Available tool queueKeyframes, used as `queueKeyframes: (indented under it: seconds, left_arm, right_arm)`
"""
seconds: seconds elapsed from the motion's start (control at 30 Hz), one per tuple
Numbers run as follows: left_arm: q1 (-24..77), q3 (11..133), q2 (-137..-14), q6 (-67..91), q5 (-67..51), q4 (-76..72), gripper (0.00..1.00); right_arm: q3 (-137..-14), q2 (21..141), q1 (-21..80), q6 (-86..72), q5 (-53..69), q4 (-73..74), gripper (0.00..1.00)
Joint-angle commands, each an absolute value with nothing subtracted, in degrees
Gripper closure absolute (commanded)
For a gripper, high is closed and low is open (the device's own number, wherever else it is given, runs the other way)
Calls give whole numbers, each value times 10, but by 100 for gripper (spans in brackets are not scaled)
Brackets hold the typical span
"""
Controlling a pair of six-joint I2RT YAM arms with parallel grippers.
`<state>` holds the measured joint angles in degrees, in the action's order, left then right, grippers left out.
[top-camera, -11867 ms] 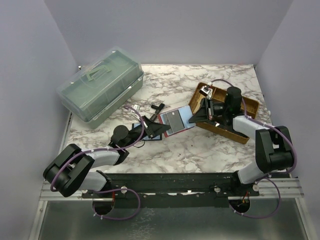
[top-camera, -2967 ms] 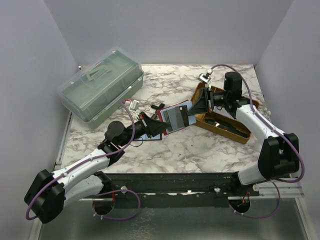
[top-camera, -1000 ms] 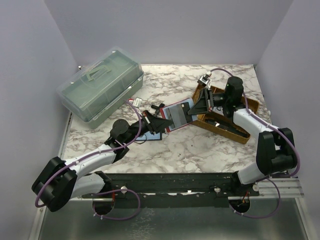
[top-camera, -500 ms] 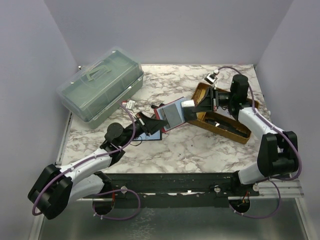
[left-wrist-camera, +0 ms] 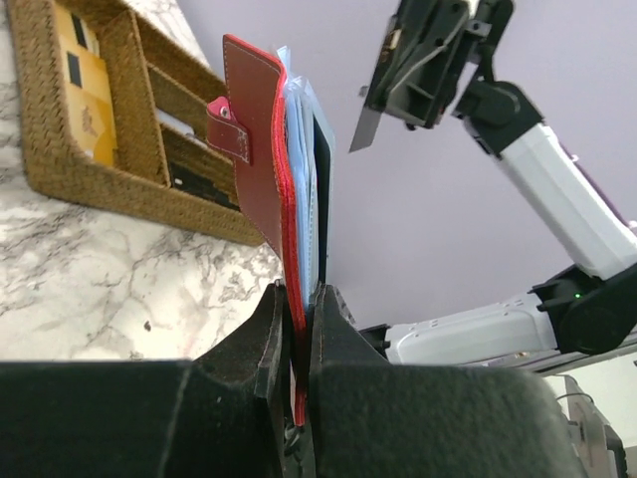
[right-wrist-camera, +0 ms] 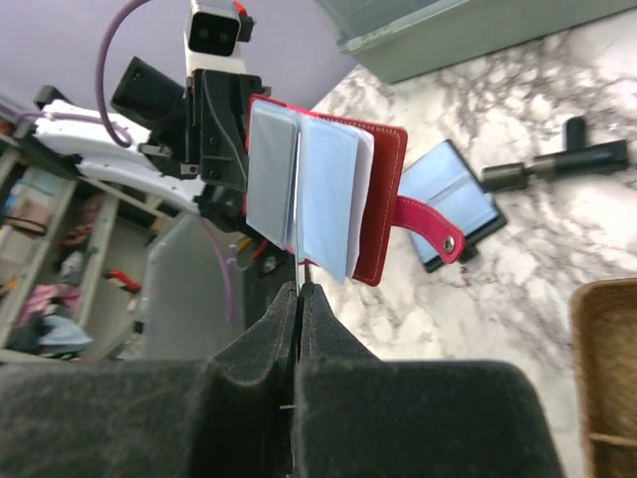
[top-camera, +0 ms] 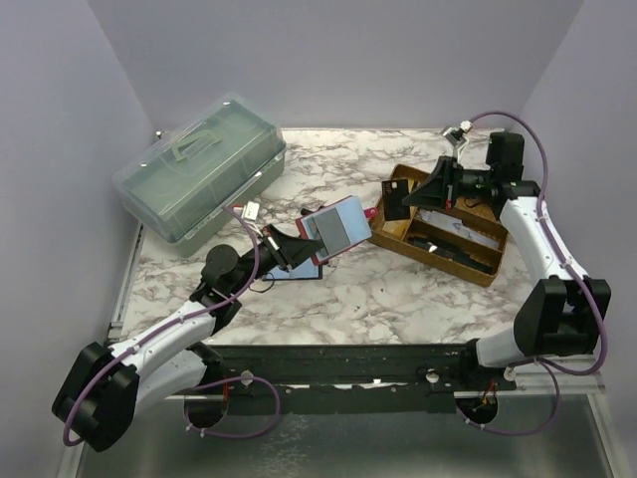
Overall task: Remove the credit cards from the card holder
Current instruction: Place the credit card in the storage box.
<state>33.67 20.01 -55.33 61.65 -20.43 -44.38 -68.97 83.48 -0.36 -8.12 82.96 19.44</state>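
Note:
My left gripper (top-camera: 305, 247) (left-wrist-camera: 299, 301) is shut on the lower edge of the red card holder (top-camera: 338, 223) (left-wrist-camera: 257, 149) and holds it upright above the table. Light blue and grey credit cards (right-wrist-camera: 328, 194) stand in its open pockets. My right gripper (top-camera: 412, 196) (right-wrist-camera: 300, 287) is shut on one thin black card (top-camera: 395, 202) (left-wrist-camera: 366, 123), which shows edge-on in the right wrist view. It holds this card in the air, clear of the holder, above the left end of the wicker tray (top-camera: 468, 267).
A black wallet (top-camera: 297, 270) (right-wrist-camera: 456, 199) with a blue card lies open on the marble below the red holder. A black tool (right-wrist-camera: 557, 162) lies near it. A green lidded plastic box (top-camera: 199, 164) stands at the back left. The tray holds several dark items.
My right gripper has drawn back to the right and upward, away from the red holder, with a card in its jaws. My left gripper has raised and tilted the holder.

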Motion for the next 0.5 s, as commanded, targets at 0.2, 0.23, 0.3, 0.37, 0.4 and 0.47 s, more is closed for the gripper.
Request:
queueKeyframes:
  seconds: [0.2,0.23,0.3,0.37,0.4,0.47]
  left_arm:
    - [323,187,-546,605,-259,-382,100]
    - [321,186,-549,603,-262,-378,100]
    - [318,185,-556,599,-271,-373,100]
    - [316,185,-565,594,-279,-372,100]
    - [316,186,-581,588,-289,-372,100]
    - [316,186,-587,585,-293,-372,100]
  right_arm:
    - [-812,889,-99,321,711,554,100]
    - [-821,897,-112,360,692,583,100]
    - [-831,919,-127,430,635,625,100]
    - [-838,940,-130,501,582,664,100]
    - [-840,974,-131,573,524,692,100]
    - [-846,994,-130,594,494,700,100]
